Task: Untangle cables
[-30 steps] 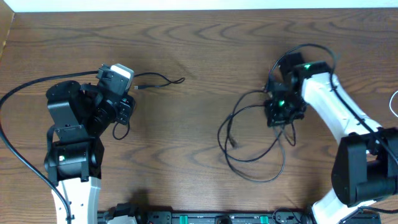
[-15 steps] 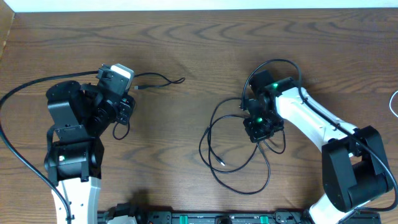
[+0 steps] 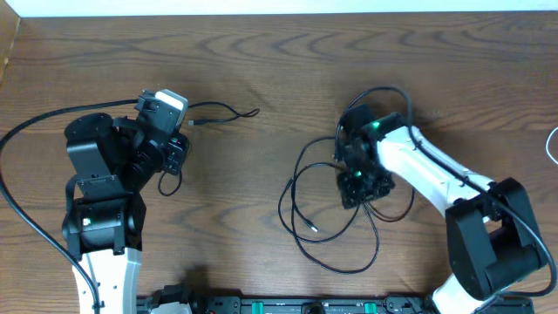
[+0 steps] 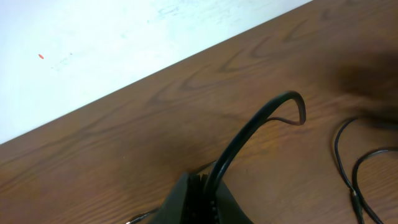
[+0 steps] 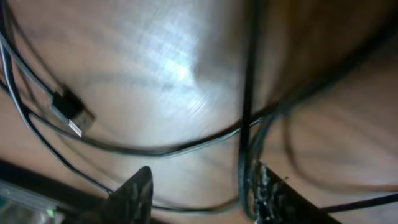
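The right pincer [image 5: 202,179] hangs low over the table [image 3: 261,52], right of the middle. Its two fingers [image 5: 134,193] stand apart. A looped black cord [image 5: 249,74] runs down between them, close against the right-hand finger. The close view is blurred, so I cannot tell whether it touches. The cord's loose loops spread on the wood to the left of and nearer than the pincer. Its small plug [image 5: 71,115] lies flat among them.

At the left of the table, the left pincer [image 4: 199,186] has its fingers pressed together on a short black cord [image 4: 236,143], which arches up out of them. A thin white cord [image 3: 549,146] shows only as a short arc at the table's right edge.
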### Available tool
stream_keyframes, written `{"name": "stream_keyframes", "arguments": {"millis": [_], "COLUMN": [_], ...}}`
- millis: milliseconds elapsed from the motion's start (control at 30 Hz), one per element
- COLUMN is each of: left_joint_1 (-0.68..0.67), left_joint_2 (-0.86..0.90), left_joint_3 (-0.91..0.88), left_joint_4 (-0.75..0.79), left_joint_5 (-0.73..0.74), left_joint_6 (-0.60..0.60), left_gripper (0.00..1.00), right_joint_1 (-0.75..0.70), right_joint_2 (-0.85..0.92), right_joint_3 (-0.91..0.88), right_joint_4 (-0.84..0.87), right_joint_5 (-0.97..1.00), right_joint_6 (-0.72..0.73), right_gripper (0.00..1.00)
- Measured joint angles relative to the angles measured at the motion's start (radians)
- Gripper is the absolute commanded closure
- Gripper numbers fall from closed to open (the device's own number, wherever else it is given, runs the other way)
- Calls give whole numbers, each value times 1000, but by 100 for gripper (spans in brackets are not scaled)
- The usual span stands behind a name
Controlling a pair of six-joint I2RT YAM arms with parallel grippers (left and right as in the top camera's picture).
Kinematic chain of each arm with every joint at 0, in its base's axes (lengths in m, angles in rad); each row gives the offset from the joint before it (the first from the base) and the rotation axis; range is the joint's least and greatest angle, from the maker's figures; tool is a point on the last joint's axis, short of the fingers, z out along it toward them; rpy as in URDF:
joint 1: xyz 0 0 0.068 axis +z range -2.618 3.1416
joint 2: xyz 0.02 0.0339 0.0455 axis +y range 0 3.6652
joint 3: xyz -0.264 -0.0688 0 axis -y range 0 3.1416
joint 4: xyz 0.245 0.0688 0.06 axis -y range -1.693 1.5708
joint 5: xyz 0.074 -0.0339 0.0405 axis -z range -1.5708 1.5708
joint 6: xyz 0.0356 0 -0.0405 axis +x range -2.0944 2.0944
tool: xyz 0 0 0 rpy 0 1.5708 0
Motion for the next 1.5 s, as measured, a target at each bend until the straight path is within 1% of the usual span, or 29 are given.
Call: {"name": "stream_keyframes", "arguments": {"millis": [67,133,300,433,567,600,900,1100,1200,1333,1400,1500], "left_joint_1": [0,0,0,0,0,0,0,0,0,0,0,0], "left_joint_2": [0,0,0,0,0,0,0,0,0,0,0,0], "left_joint_3": [0,0,0,0,0,0,0,0,0,0,0,0], "left_joint_4": [0,0,0,0,0,0,0,0,0,0,0,0], "left_joint_5": [0,0,0,0,0,0,0,0,0,0,0,0], "left_joint_6": [0,0,0,0,0,0,0,0,0,0,0,0], "left_gripper": [93,92,92,93,93,93,93,93,93,93,93,93], "right_joint_1": [37,65,163,226,278,289,343,352,360,360,360,360], "right_joint_2": [0,0,0,0,0,-3,-44,-47,-46,-39,-39,-40], "right_joint_3": [-6,-13,-60,-116,-160,-163,-186,-189,-192,-204,-206,-206], "right_joint_4": [-37,-58,-47,13,82,90,286,289,283,272,279,337], "right_joint_5": [3,6,5,5,8,9,22,39,100,216,223,245], "right_joint_6": [-3,2,2,2,5,7,14,8,83,258,341,456], "right_gripper": [39,39,32,22,4,1,1,1,1,1,1,1]}}
